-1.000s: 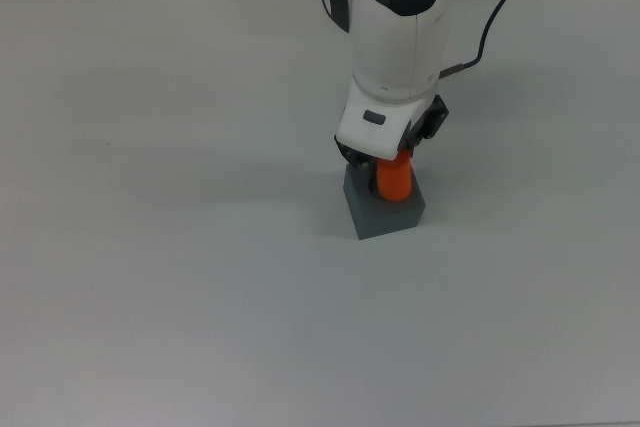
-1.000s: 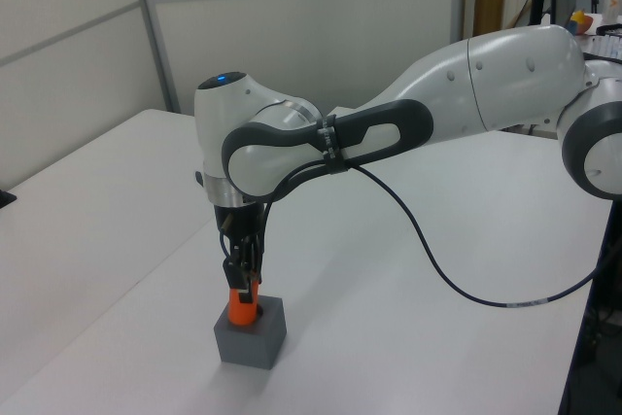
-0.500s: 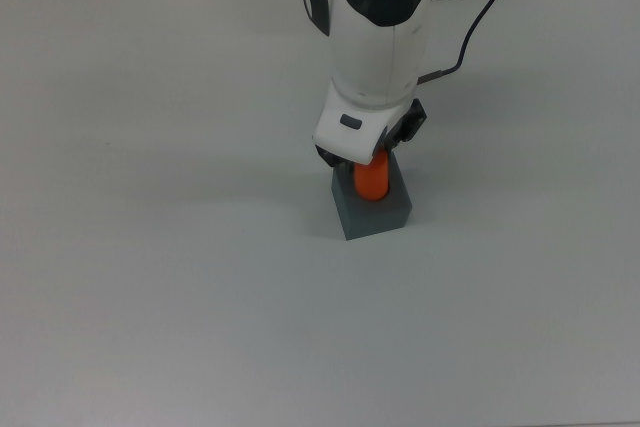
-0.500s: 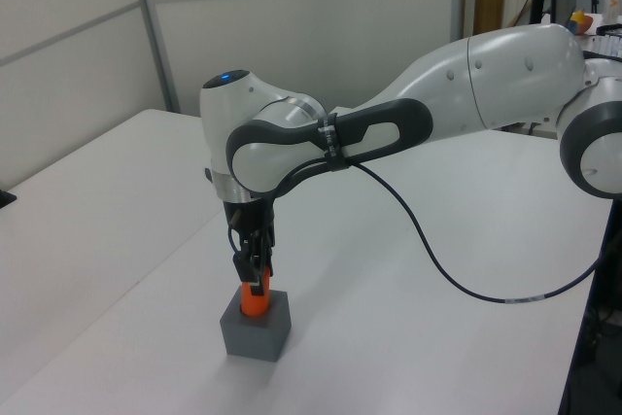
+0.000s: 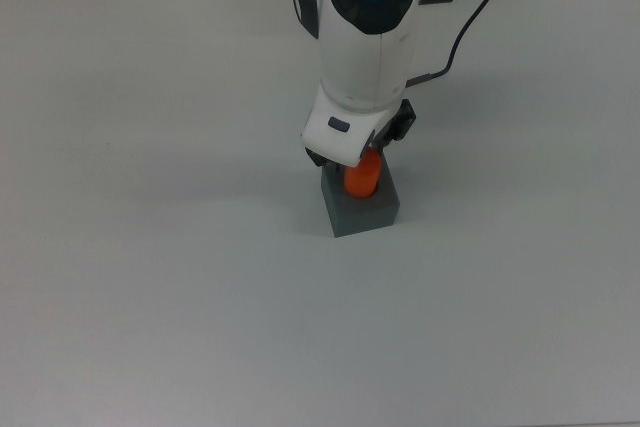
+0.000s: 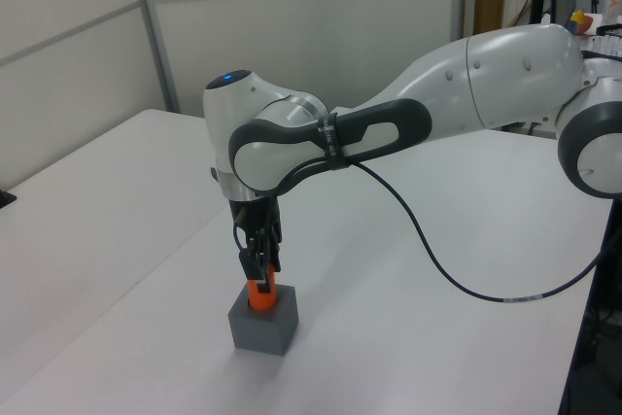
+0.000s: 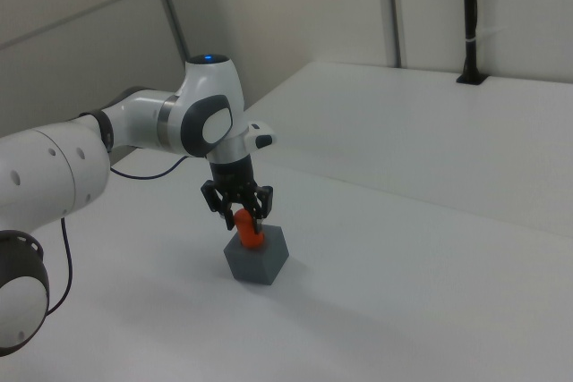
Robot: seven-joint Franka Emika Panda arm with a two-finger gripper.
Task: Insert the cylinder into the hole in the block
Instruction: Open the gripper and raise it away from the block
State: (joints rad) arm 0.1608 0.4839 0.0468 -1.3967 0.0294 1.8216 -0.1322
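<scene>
Sliding toward the top view's left, the dark grey matte block (image 5: 359,206) is being dragged across the white counter (image 5: 150,277), with the small bright orange cylinder (image 5: 362,176) sitting in its hole. Continued sideways drag risks jamming or tipping. The hand (image 6: 260,261) is opening around the cylinder's upper end, fingers about half parted.

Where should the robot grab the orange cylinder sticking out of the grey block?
Probably by the cylinder's upper end, coming straight down from above. Its lower part sits in the hole of the block, so only the orange top pokes out and the sides lower down are walled in. The gripper is right there at that top end, reaching down from above.
</scene>
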